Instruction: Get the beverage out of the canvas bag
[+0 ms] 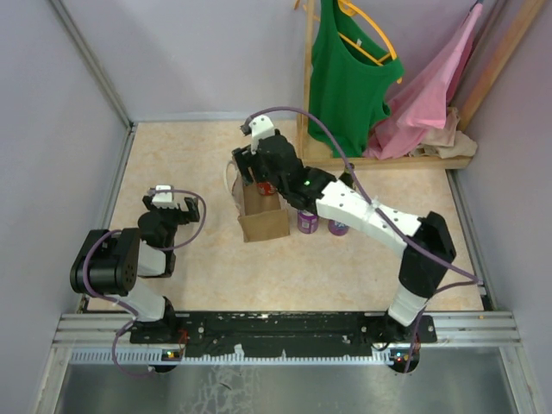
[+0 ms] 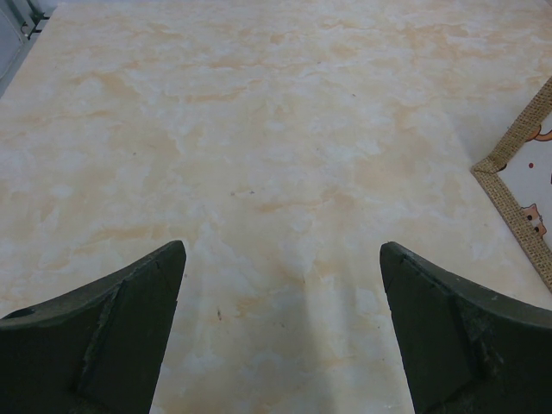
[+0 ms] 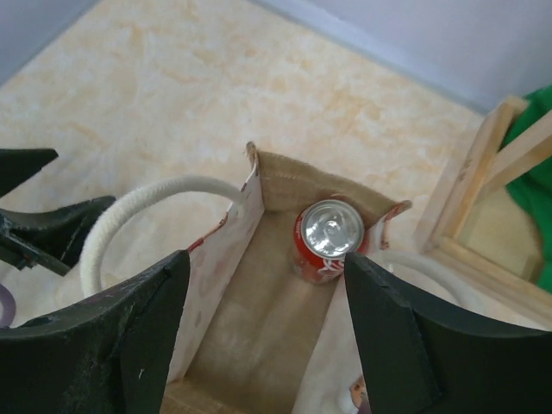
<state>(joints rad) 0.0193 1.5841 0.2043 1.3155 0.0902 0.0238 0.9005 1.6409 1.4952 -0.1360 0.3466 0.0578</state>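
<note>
**Top view.** Canvas bag (image 1: 263, 217) upright mid-worktop (image 1: 172, 155), mouth up. The right arm reaches across it, with the right pincer (image 1: 255, 166) at the mouth and tilted far over, which I judge is lined up for a reach inside. Two purple cans (image 1: 308, 221) stand just beside the bag's right side, under the arm. Left pincer (image 1: 171, 203) sits well apart to the left, out of the way. The arm partly hides the bag's contents.

**Left wrist.** Jaws spread wide, nothing between them, bare worktop below. A burlap-edged printed corner (image 2: 517, 190) at the right edge is probably the bag.

**Right wrist.** This view best shows the inside. One red can (image 3: 328, 241) stands upright at the bag's far end, silver top up, close to the end wall. The right pincer is wide open above the mouth, grips nothing and is clear of the can. White loop handle (image 3: 155, 207) arcs outside the left wall.
</note>
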